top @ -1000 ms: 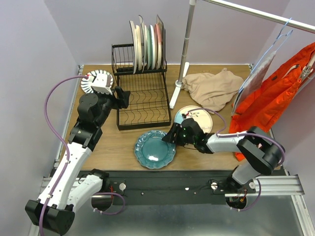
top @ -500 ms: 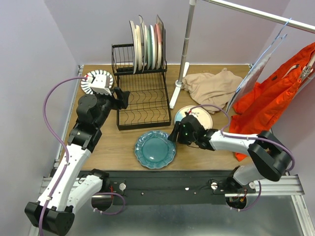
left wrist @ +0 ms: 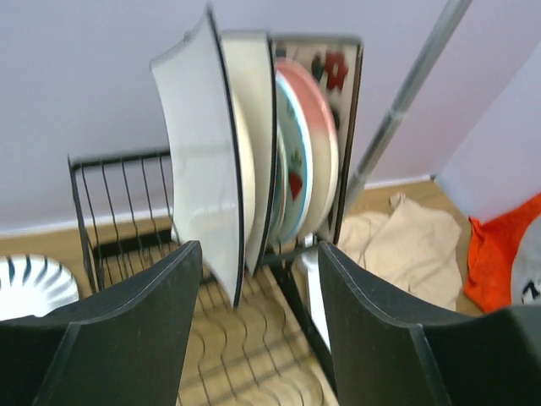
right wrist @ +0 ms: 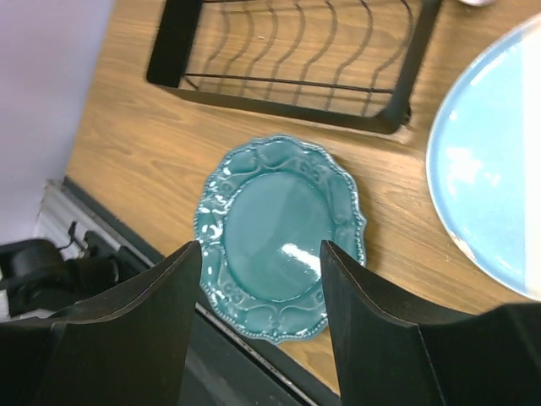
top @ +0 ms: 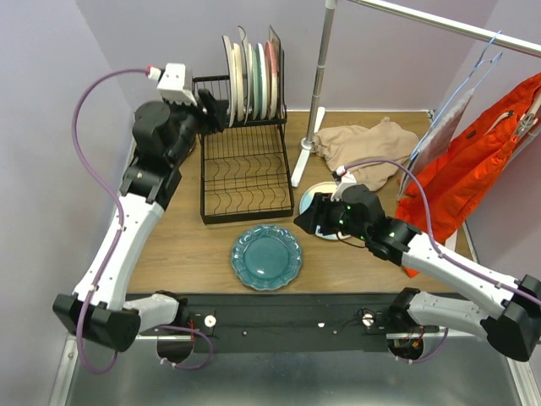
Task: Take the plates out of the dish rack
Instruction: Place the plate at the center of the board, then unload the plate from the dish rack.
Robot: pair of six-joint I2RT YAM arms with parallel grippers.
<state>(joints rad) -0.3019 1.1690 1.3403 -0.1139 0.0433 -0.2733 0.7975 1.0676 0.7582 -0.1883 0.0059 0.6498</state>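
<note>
Several plates [top: 251, 74] stand on edge in the upper basket of the black dish rack [top: 245, 182]. My left gripper [top: 213, 110] is open and empty, just left of them. In the left wrist view the left gripper [left wrist: 258, 254] faces the nearest white plate [left wrist: 199, 161], with a pink-rimmed plate [left wrist: 317, 152] farther back. A striped plate [left wrist: 30, 288] lies on the table at the left. The scalloped teal plate [top: 266, 256] lies flat in front of the rack. My right gripper [top: 306, 216] hovers open and empty over the edge of the cream-blue plate [right wrist: 490, 169], with the teal plate [right wrist: 279, 233] below it.
The metal rail stand's pole [top: 314, 93] rises right of the rack. A beige cloth [top: 368, 148] lies at the back right. An orange garment [top: 482, 161] and a hanger hang from the rail at the right. The rack's lower tray [right wrist: 279, 93] holds nothing.
My left arm has risen from beside the lower tray to the upper basket, close to the standing plates. My right gripper has lifted and drawn back right, away from the teal plate.
</note>
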